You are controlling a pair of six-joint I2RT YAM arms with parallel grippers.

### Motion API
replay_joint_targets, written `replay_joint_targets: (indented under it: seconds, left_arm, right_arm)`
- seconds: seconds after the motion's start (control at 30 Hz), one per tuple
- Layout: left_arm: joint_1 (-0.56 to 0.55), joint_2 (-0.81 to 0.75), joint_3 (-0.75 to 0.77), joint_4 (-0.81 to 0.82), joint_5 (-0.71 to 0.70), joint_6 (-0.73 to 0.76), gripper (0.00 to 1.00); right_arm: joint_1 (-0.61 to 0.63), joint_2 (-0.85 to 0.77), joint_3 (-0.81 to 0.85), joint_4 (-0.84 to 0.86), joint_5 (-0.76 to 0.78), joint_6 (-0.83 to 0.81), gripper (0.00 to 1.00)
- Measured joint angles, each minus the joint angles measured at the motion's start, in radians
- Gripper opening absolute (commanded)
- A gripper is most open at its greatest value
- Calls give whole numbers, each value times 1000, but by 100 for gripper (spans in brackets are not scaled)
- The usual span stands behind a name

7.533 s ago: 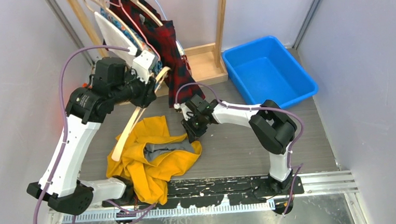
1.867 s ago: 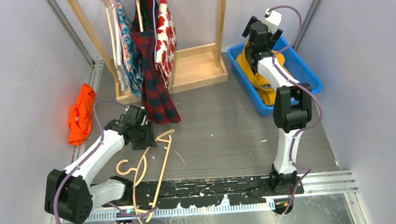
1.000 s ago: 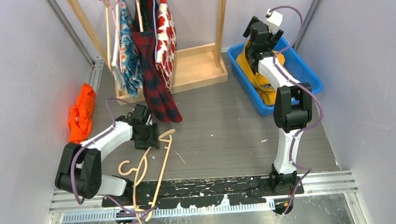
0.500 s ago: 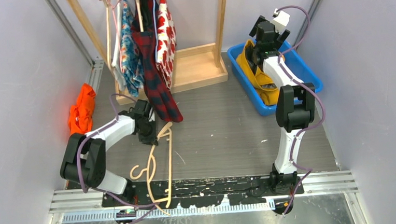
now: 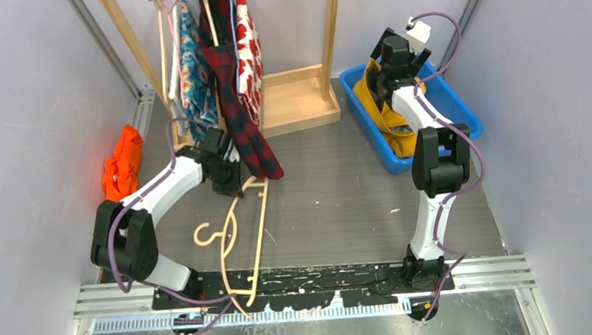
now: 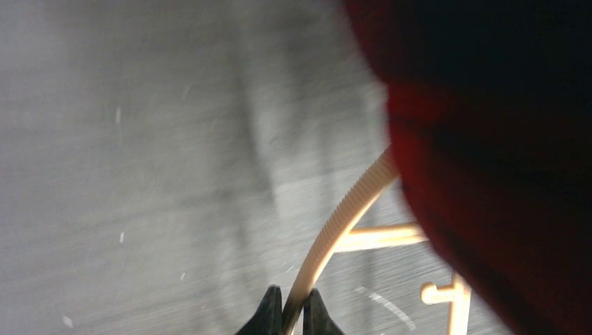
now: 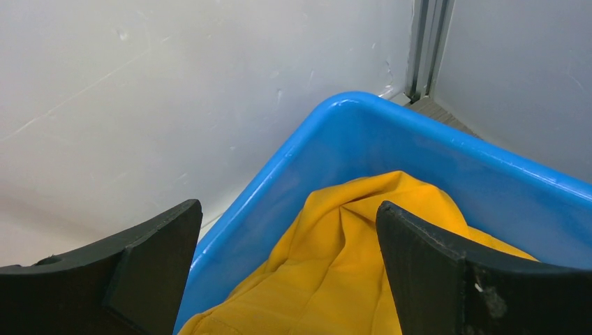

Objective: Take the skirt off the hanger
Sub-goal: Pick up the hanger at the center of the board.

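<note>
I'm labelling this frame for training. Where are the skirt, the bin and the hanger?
skirt (image 7: 363,265), right wrist view, on its yellow folds.
bin (image 7: 447,157), right wrist view, on the inner blue wall.
hanger (image 6: 342,222), left wrist view, on its ribbed curved arm.

Yellow skirt (image 5: 370,101) lies in the blue bin (image 5: 442,100).

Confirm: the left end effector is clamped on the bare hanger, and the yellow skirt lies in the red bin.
The bin is blue, not red, as the right wrist view shows. The left end effector is clamped on the bare hanger, and the yellow skirt lies in that bin.
</note>
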Motion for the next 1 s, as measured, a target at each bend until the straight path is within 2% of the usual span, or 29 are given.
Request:
replay_joint_targets:
  seconds: [0.2, 0.4, 0.63, 0.8, 1.0]
  left_arm:
    - [-80, -16, 296, -90, 77, 94, 0]
    - [-131, -2, 463, -132, 190, 174, 0]
    - [-152, 168, 670, -142, 237, 241, 0]
    - [-166, 298, 833, -111, 254, 234, 0]
    - [-167, 340, 874, -92, 274, 248, 0]
  right_arm:
    - [0, 0, 0, -8, -11, 18, 100]
    - [0, 0, -11, -8, -21, 22, 100]
    - [0, -8, -44, -8, -76, 23, 100]
    - [0, -85, -107, -50, -186, 23, 97]
    - [15, -248, -179, -124, -418, 21, 98]
